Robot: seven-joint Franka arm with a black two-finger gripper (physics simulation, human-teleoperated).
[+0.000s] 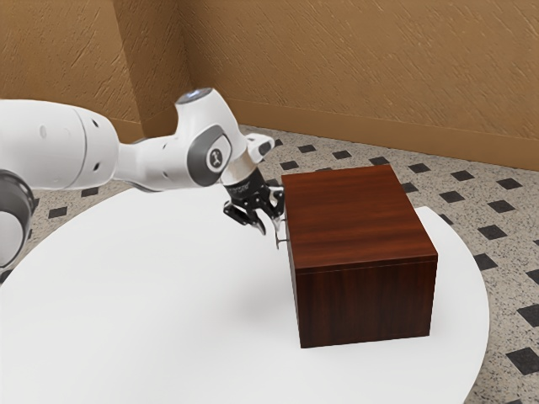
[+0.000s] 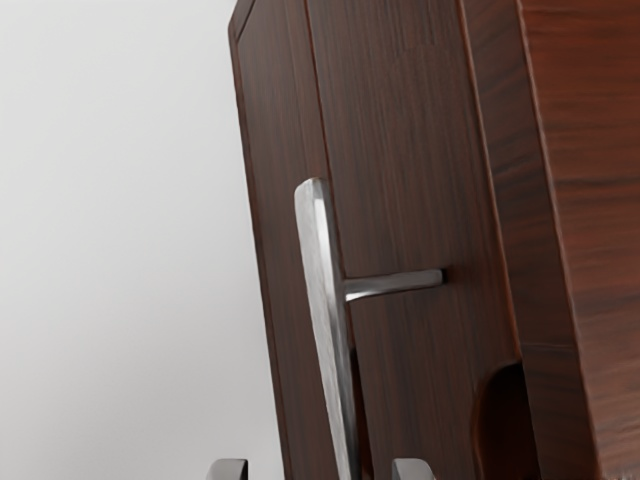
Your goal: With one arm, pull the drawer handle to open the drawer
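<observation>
You see a dark, grained wood drawer unit (image 1: 362,244) with slight sheen, a brushed grey metal handle (image 2: 325,330) (faintly streaked), and a smooth matt white table (image 1: 143,320).

Your arm (image 1: 126,160) has smooth white shells, round like thick tubes, with grey bands at the joints. One grey joint cap (image 1: 210,156) carries a small white mark. On top of the last white link (image 1: 198,105) you see a pale blue spot. The gripper (image 1: 261,220) is black, and its fingertips (image 2: 227,468) are light grey with rounded ends.
</observation>
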